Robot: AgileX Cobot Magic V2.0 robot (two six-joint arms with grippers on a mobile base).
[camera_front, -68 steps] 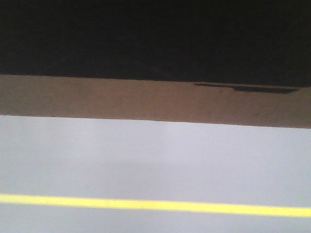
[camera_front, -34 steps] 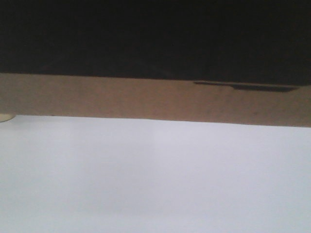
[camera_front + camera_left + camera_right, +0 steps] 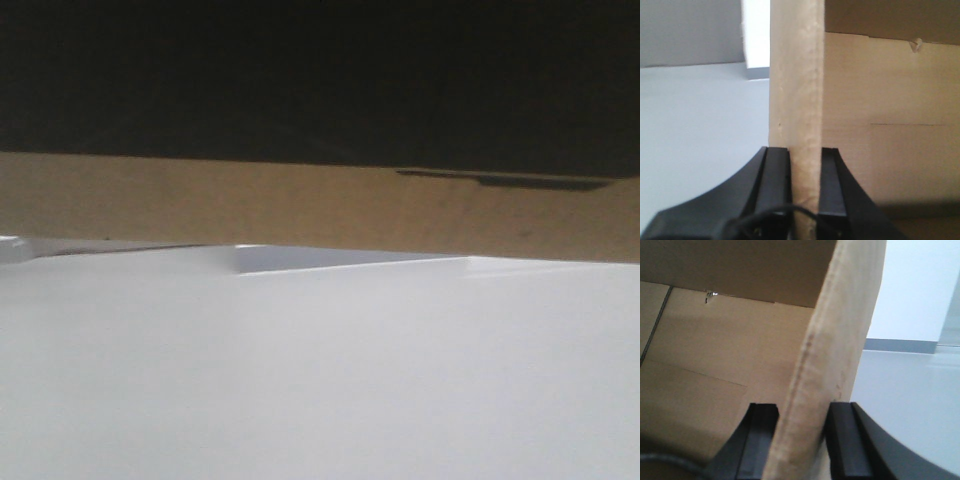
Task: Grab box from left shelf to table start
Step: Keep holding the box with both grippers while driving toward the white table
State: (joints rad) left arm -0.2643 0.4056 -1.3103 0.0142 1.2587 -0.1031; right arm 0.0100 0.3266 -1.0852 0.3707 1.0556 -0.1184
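Note:
The box fills the top of the front view, a brown cardboard strip under its black printed panel. It hangs over the pale floor. In the left wrist view my left gripper is shut on an upright cardboard wall of the box, one black finger on each side. In the right wrist view my right gripper is shut on the opposite cardboard wall, with the box's inside to its left. The left shelf is out of view.
The foot of a wall meets the floor just under the box. A pale grey surface lies left of the box in the left wrist view, with a white upright panel behind. A grey strip runs right of the box.
Under the box the grey surface with the yellow stripe gave way to plain white, and the foot of a wall has now come into view. The box stays fixed in the front view, both grippers still on it.

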